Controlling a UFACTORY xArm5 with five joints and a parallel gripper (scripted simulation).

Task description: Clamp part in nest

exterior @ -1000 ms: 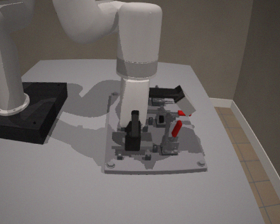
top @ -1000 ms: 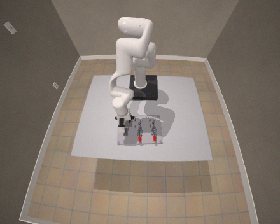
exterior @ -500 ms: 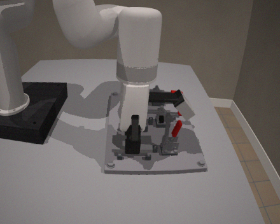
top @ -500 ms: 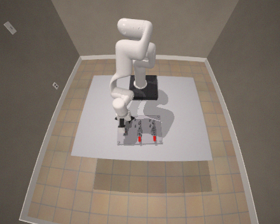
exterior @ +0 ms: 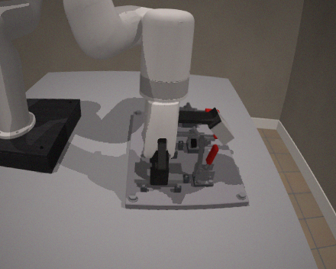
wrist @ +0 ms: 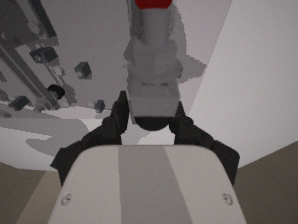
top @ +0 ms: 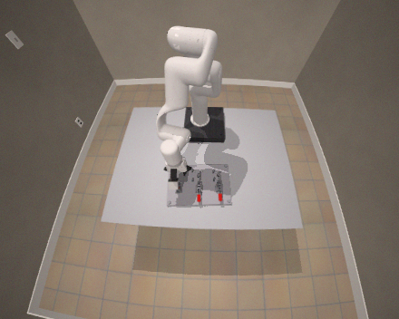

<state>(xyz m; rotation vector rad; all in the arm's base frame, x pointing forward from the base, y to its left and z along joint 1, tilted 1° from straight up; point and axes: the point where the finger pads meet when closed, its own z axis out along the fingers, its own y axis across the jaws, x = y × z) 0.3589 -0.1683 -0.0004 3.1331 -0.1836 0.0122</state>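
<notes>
Though closed on the hidden part, pincer (top: 179,170) (exterior: 159,179) (wrist: 147,99) near raised clamp (top: 179,187) (exterior: 203,162) (wrist: 154,65), other clamps (top: 199,188) alongside.

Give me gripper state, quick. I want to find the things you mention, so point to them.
Gripper (top: 179,170) (exterior: 159,179) (wrist: 147,99): closed, fingers well apart, gripping what looks to be the part. The upright clamp bar (exterior: 201,153) (wrist: 155,102) blocks the wrist view of it.

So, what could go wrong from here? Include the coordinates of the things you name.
The claw (top: 178,171) (exterior: 159,181) (wrist: 147,99) is very near the raised clamp (exterior: 204,177) (wrist: 154,97), so it may bump it.
The part is hidden in all views, so it could sit crooked without being noticed.
The red handle (exterior: 212,154) (wrist: 154,3) stands up, so letting go now may leave the part unlocked.
</notes>
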